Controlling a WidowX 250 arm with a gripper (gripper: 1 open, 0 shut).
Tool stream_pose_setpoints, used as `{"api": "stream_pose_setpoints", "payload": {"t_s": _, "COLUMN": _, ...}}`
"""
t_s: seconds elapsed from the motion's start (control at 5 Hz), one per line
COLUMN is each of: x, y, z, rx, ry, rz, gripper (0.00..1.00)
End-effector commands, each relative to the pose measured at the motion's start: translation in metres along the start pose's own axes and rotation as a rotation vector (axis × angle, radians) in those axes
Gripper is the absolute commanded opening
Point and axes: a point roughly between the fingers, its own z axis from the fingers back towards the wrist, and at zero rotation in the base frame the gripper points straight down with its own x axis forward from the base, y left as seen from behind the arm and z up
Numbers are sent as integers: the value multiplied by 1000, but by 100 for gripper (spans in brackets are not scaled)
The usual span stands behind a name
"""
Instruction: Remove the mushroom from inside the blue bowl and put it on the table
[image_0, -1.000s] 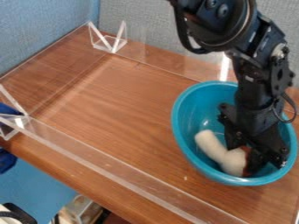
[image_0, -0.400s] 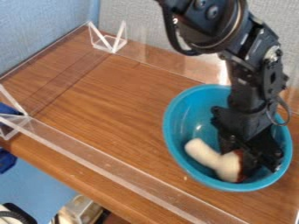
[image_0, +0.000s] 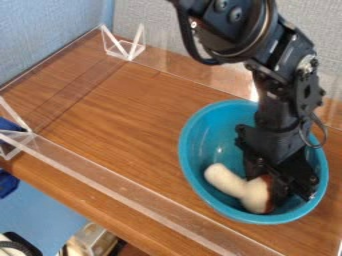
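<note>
Behind your work area you have a textured light grey wall, blue on the left, and below it the brown wood-grain table (image_0: 120, 110) fills most of the view. Starting at nine o'clock, a low clear acrylic wall (image_0: 67, 160) runs along the near edge from the left corner toward six o'clock, with a second stretch along the far side up to eleven o'clock, where two clear triangular braces (image_0: 123, 44) prop it. The middle of the wood is bare. Moving right, at four o'clock sits the blue bowl (image_0: 201, 140), close to the near acrylic wall. Inside it lies the mushroom (image_0: 238, 185) on its side, cream stem pointing to the bowl's left, reddish cap to the right under the tool. Your black arm comes down from twelve o'clock, and the gripper (image_0: 277, 180) points down into the bowl, its jaws closed at the cap end of the mushroom, which blocks your view of the bowl's right side.
</note>
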Motion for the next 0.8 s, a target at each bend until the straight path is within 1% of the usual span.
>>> {"api": "stream_pose_setpoints", "payload": {"t_s": 0.0, "x": -6, "y": 6, "z": 0, "rx": 2, "ry": 16, "rz": 21, "gripper": 0}}
{"api": "stream_pose_setpoints", "payload": {"t_s": 0.6, "x": -8, "y": 11, "z": 2, "rx": -2, "ry": 13, "rz": 44, "gripper": 0}}
